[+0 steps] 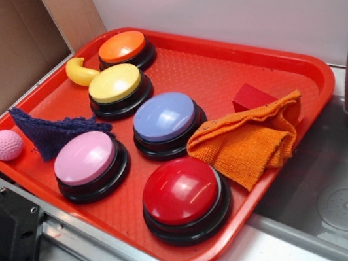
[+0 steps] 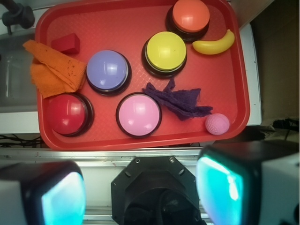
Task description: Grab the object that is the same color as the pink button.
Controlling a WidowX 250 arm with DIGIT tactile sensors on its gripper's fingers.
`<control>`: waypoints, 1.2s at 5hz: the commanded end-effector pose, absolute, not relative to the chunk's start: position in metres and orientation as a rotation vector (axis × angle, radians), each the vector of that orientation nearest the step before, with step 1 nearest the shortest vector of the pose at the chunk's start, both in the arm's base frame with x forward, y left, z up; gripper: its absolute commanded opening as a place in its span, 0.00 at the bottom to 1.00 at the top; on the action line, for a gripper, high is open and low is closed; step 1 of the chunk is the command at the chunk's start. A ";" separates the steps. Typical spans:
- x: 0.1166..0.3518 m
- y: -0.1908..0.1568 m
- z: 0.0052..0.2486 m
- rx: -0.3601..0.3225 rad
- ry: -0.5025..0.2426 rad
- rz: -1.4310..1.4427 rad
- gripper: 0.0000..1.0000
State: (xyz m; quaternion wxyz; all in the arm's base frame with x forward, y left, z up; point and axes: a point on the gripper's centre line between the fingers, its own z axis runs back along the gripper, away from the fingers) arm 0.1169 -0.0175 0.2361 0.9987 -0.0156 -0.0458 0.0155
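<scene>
Red tray [image 1: 176, 57], set beside a steel sink [image 1: 345, 209], carrying all the items; seen from the room and from the wrist camera above.

Five dome buttons on black bases: red button [image 1: 180, 192], lavender-blue button [image 1: 164, 117], pink button [image 1: 85, 158], yellow button [image 1: 115, 83], orange button [image 1: 122, 47]. The pink button sits in the tray's near row, beside the red one.

Orange cloth [image 1: 249, 142], crumpled at the sink side, partly covering a red block [image 1: 251, 97]. Purple cloth [image 1: 51, 131], lying between the pink button and the tray corner.

Yellow banana [image 1: 79, 73], next to the orange and yellow buttons.

Pink ball [image 1: 6, 144], dimpled, the one item matching the pink button in colour. It rests in the tray corner just beyond the purple cloth's edge, near the rim; whether it touches the cloth cannot be told.

Gripper [image 2: 140, 192], held high above the tray's near edge, its two fingers [image 2: 225, 187] spread wide with nothing between them.

Step in hand, as judged: the approach has not begun. The next move calls for travel toward the ball's corner, then a descent with the jaws straddling it, clear of rim and cloth.
</scene>
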 end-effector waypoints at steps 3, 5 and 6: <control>0.131 0.010 0.193 -0.061 -0.152 -0.044 1.00; 0.132 0.057 0.139 -0.057 -0.212 -0.103 1.00; 0.131 0.077 0.113 -0.015 -0.200 -0.065 1.00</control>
